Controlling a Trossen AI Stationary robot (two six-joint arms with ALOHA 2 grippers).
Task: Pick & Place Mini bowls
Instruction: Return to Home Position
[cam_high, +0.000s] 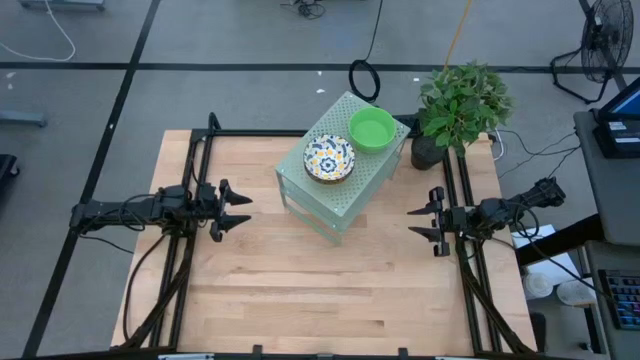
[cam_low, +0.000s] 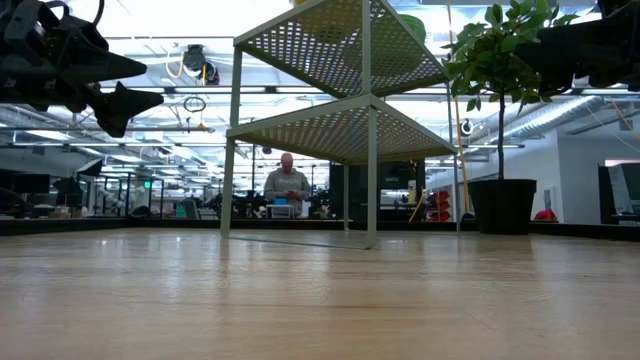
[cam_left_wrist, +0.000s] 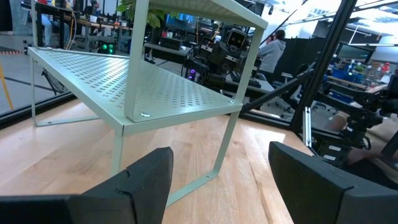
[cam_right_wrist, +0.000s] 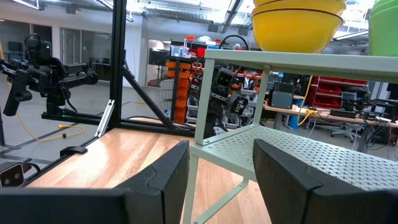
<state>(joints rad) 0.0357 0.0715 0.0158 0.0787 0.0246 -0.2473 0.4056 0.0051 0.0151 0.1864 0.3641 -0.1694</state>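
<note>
The mini bowls stand on the top shelf of a pale-green perforated rack (cam_high: 322, 195) at the table's far middle. A white bowl with a blue-and-yellow floral pattern (cam_high: 329, 158) lies beside a plain green one (cam_high: 372, 129). In the right wrist view the patterned ones show as stacked bowls, yellow outside (cam_right_wrist: 297, 22), next to a green wall (cam_right_wrist: 383, 28). My left gripper (cam_high: 248, 210) hovers open, left of the rack. My right gripper (cam_high: 411, 222) hovers open, right of it. Both point level at the rack, with nothing between their fingers (cam_left_wrist: 149, 180) (cam_right_wrist: 158, 180).
A potted plant (cam_high: 455, 110) stands at the table's far right, close to the rack's right corner. The rack has a lower shelf (cam_left_wrist: 124, 81) and thin legs on the wood. A person (cam_low: 288, 185) is in the room beyond the table.
</note>
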